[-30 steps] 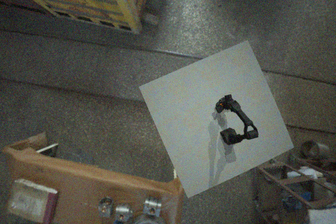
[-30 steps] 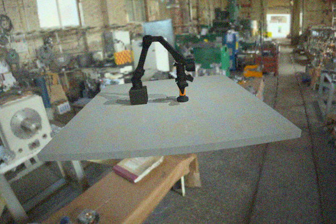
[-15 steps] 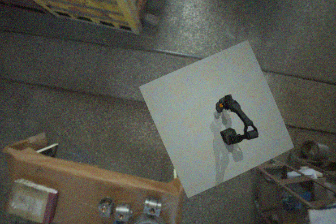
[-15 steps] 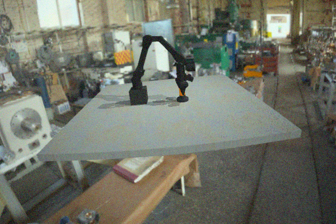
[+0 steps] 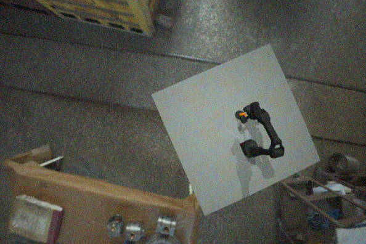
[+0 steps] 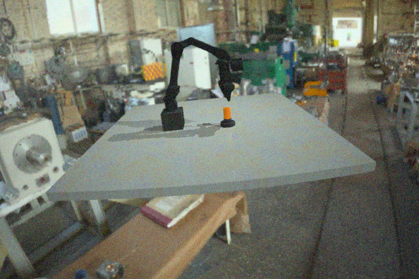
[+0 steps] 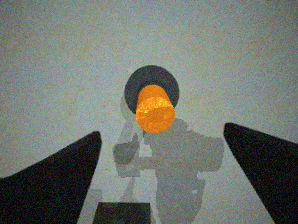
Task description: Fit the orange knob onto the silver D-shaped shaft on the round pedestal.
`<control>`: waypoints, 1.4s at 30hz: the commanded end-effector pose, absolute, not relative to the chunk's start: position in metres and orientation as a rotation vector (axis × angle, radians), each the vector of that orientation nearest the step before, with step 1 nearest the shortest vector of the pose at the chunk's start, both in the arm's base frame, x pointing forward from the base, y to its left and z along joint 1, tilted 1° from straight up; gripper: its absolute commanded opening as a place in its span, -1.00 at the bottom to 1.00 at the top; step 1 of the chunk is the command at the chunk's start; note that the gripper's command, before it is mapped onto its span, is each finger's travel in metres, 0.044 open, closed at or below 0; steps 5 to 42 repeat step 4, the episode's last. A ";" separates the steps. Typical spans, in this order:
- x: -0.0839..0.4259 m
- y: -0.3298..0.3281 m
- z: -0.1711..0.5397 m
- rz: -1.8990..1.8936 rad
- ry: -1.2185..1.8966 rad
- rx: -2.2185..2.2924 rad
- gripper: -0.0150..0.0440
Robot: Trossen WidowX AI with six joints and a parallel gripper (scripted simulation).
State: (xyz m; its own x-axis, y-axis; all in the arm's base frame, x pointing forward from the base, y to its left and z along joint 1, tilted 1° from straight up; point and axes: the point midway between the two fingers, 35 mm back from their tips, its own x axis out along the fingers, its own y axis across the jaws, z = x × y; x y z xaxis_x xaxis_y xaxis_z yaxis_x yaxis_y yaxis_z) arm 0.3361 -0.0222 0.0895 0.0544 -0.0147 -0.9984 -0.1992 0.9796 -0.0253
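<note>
The orange knob (image 5: pixel 242 114) (image 6: pixel 226 113) (image 7: pixel 155 117) stands upright on the dark round pedestal (image 5: pixel 237 114) (image 6: pixel 228 123) (image 7: pixel 133 86). No gap shows between the knob's lower end and the pedestal in the exterior view. The silver shaft is not visible, and the knob's hole and its flat side are hidden underneath. My gripper (image 6: pixel 228 99) (image 7: pixel 162 132) is open and empty, pointing down above the knob, with a small space between its fingertips and the knob's top. In the wrist view the fingers are spread wide, one on each side, clear of the knob.
The knob and pedestal stand on a pale grey square table top (image 5: pixel 197 105) (image 6: pixel 219 162). The arm's base (image 5: pixel 248 148) (image 6: pixel 173 119) stands on it too, left of the pedestal in the exterior view. The arm's shadow falls across the surface around the base and pedestal.
</note>
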 end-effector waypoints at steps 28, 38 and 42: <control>0.335 -0.022 0.087 0.142 1.534 -0.168 1.00; 0.335 -0.022 0.087 0.142 1.534 -0.168 1.00; 0.335 -0.022 0.087 0.142 1.534 -0.168 1.00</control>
